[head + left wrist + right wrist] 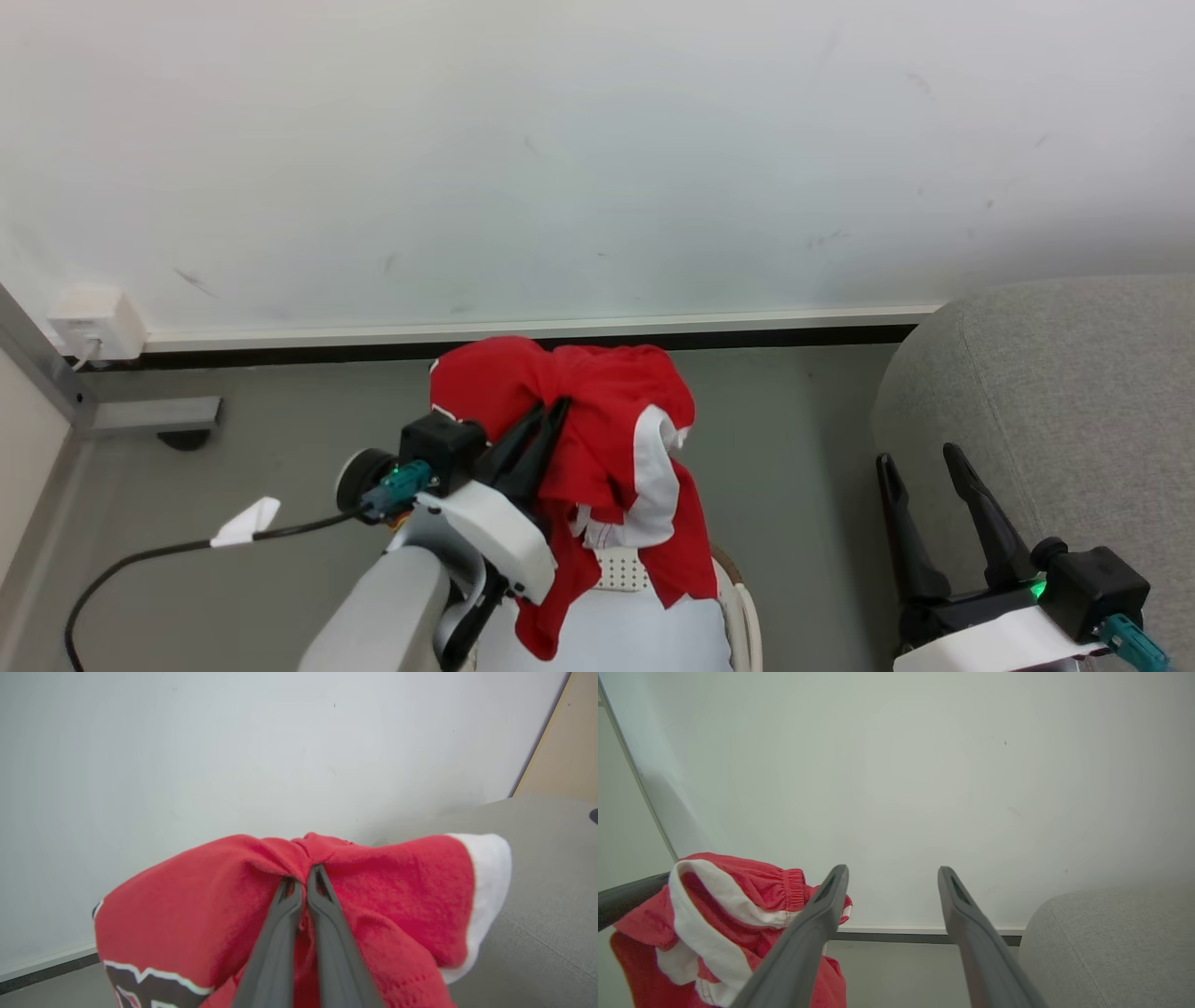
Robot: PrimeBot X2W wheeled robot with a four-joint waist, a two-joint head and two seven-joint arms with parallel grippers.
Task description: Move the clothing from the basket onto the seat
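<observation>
Left hand (551, 411), fingers clamped on a fold of the clothing (607, 392). Seat (1055, 392) at three o'clock. The clothing hangs above the basket (742, 616) at six o'clock. Right hand (918, 457), fingers apart, empty. Step: carrying; next, probably a handover to the right hand.

The jersey (597, 411) is soft red cloth, matt and a bit fuzzy up close, with smoother white trim and a patch of tiny mesh holes. The basket (624, 569) looks like white perforated plastic with a slight sheen, brown band on the rim. The pale cloth (635, 625) in it looks smooth. The seat (1074, 373) is grey woven fabric, matt and slightly coarse. The left end effector (553, 409) and right end effector (918, 455) have dark, smooth, matt prongs, plastic or rubber, can't tell which. The wall (560, 140) is matt white paint, scuffed.
</observation>
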